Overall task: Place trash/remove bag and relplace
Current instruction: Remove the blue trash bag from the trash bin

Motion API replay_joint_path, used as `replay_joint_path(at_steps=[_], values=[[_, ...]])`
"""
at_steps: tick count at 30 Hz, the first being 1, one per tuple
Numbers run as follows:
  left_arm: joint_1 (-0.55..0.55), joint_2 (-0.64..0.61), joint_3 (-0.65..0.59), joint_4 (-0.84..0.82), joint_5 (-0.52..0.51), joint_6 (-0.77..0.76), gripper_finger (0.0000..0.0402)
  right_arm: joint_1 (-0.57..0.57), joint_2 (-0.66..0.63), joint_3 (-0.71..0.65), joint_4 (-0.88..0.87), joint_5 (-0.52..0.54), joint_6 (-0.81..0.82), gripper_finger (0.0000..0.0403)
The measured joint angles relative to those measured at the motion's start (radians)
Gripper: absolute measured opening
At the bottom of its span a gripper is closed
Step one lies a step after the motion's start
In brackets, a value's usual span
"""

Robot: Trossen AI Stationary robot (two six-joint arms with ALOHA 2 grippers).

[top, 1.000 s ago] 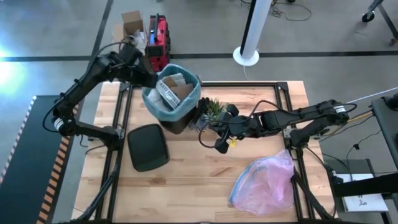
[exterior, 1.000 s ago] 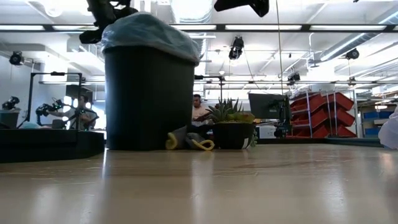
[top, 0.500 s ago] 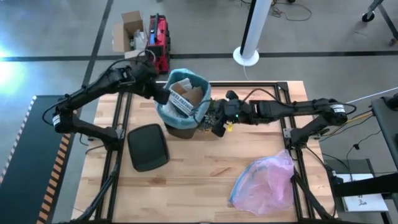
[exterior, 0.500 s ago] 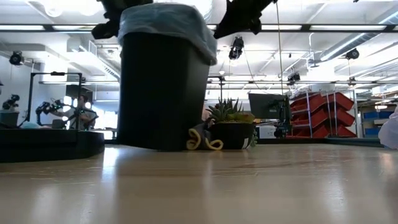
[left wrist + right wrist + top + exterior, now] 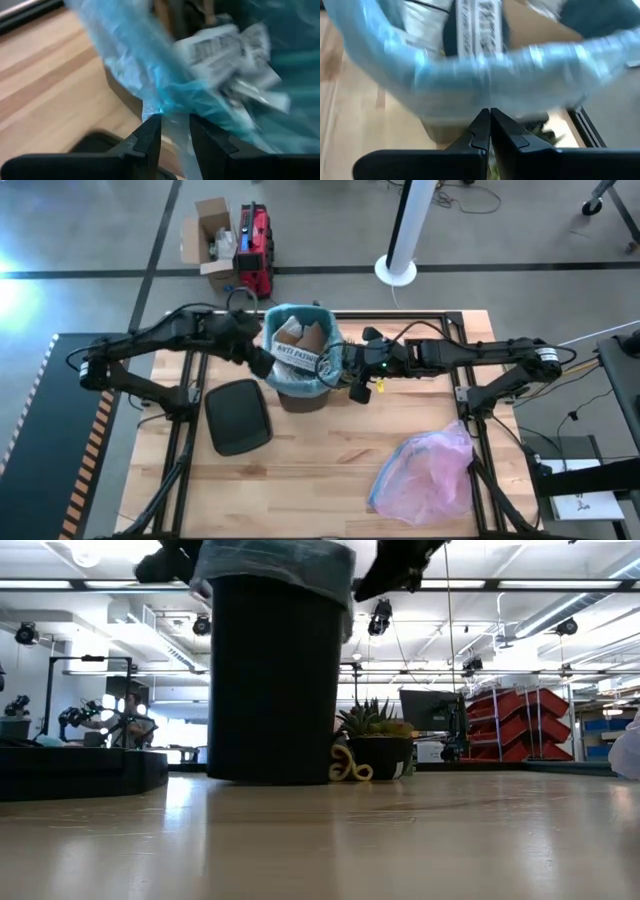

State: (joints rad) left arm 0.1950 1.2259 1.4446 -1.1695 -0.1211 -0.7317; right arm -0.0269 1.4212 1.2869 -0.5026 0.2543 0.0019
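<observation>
A black bin (image 5: 296,395) stands on the wooden desk (image 5: 330,470) near its far edge, lined with the light blue-teal bag (image 5: 322,332), whose rim is folded over the bin's lip. Inside the bag lies the trash (image 5: 300,350): crumpled white printed paper and a brown paper piece. The left end effector (image 5: 262,356) sits against the bin's left side at the rim; in the left wrist view its fingers (image 5: 150,137) stand slightly apart with a fold of the bag's plastic (image 5: 150,95) hanging down between them, though whether they actually pinch it I cannot tell. The right end effector (image 5: 340,365) reaches in from the opposite side, right at the bin's right rim; its fingers (image 5: 481,131) are pressed together with the tips just below the bag's rolled edge (image 5: 490,75), very close to it, and contact cannot be made out. So the bin and bag sit between the two end effectors. Just right of the bin, partly hidden by the right arm, is a small potted plant (image 5: 372,730). A black lid (image 5: 238,417) lies flat on the desk in front-left of the bin, and a pinkish translucent bag (image 5: 425,472) lies well apart near the front right corner
</observation>
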Motion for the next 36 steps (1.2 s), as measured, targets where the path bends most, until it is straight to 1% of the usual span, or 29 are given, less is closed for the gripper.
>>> replay_joint_path(at_steps=[6,10,16,20,24,27,30,33,36], values=[[-0.073,-0.113,0.003,-0.099,-0.120,-0.101,0.0106,0.000,-0.025,0.000,-0.051,0.003,0.000,0.0000],[-0.097,-0.186,-0.014,-0.179,-0.154,-0.124,0.0121,0.000,-0.034,0.000,-0.048,0.003,0.016,0.0000],[-0.147,-0.291,-0.133,-0.149,-0.196,-0.113,0.0139,0.000,-0.034,0.000,-0.074,0.000,0.065,0.0000],[-0.181,-0.353,-0.263,-0.068,-0.249,-0.055,0.0144,0.003,-0.034,0.000,-0.088,0.000,0.091,0.0000],[-0.217,-0.402,-0.395,0.060,-0.264,0.076,0.0142,0.005,-0.036,0.000,-0.092,0.000,0.110,0.0000],[-0.250,-0.425,-0.478,0.135,-0.276,0.171,0.0138,0.008,-0.040,0.000,-0.092,0.001,0.129,0.0000],[-0.293,-0.449,-0.541,0.200,-0.314,0.211,0.0135,0.010,-0.041,0.000,-0.100,0.004,0.161,0.0000],[-0.345,-0.478,-0.584,0.266,-0.404,0.220,0.0136,0.010,-0.042,0.000,-0.106,0.008,0.182,0.0000],[-0.402,-0.513,-0.603,0.325,-0.533,0.219,0.0139,0.009,-0.042,0.000,-0.106,0.008,0.194,0.0000]])
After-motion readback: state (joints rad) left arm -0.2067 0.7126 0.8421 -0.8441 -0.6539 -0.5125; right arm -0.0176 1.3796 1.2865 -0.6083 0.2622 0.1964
